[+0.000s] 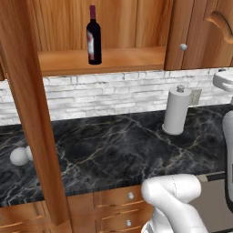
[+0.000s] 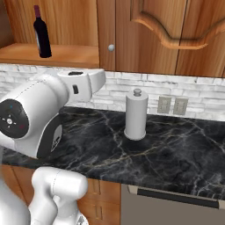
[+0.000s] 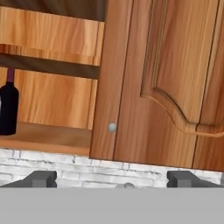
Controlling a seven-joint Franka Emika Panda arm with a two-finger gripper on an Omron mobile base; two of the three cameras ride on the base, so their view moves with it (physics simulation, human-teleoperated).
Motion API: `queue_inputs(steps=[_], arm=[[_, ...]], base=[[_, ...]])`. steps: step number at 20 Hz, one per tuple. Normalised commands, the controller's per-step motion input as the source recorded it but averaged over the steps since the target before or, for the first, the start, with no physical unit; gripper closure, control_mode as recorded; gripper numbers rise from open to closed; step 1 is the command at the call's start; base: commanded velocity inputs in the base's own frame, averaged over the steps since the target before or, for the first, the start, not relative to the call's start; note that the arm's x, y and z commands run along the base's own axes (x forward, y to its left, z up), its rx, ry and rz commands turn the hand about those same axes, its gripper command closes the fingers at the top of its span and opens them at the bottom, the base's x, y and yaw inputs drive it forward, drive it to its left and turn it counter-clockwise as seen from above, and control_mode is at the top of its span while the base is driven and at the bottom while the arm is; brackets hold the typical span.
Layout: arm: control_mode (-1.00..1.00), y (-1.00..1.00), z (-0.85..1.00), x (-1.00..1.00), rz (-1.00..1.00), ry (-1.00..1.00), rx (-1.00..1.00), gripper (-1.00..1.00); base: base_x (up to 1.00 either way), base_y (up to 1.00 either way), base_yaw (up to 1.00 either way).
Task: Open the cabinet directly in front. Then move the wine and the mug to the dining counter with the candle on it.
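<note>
Right at the bottom of the hand view my two dark fingertips (image 3: 42, 178) sit spread as wide as they go, so the two-finger gripper (image 3: 114, 179) is empty and touching nothing. With the tall reddish-brown wooden cabinet (image 3: 175, 78) already open on the left side, I'd swing left, then come in level at the slim dark wine bottle with the red foil neck (image 1: 93, 36) standing on the shelf and grab the body below the neck so it doesn't tip.

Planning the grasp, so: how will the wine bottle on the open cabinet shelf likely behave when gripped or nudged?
The wine stands upright, tall on a narrow base, so a high nudge could probably tip it. Its glossy dark glass looks slippery and breakable. It stands near the front edge of the cabinet shelf, so a fall seems possible.
</note>
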Motion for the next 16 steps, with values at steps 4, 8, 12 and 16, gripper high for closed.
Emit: queue_inputs(steps=[4,8,12,16], arm=[[-1.00,-0.01,-0.02,0.66,0.00,0.00,0.00,-1.00],[-1.00,-0.05,-0.06,0.72,0.00,-0.01,0.00,-1.00],[-1.00,-0.21,-0.10,0.75,0.00,0.00,0.00,-1.00],[-1.00,-0.24,-0.06,0.67,0.00,0.00,0.00,-1.00]], base=[[0.00,0.00,0.00],[0.00,0.00,0.00],[0.00,0.00,0.00],[0.00,0.00,0.00]])
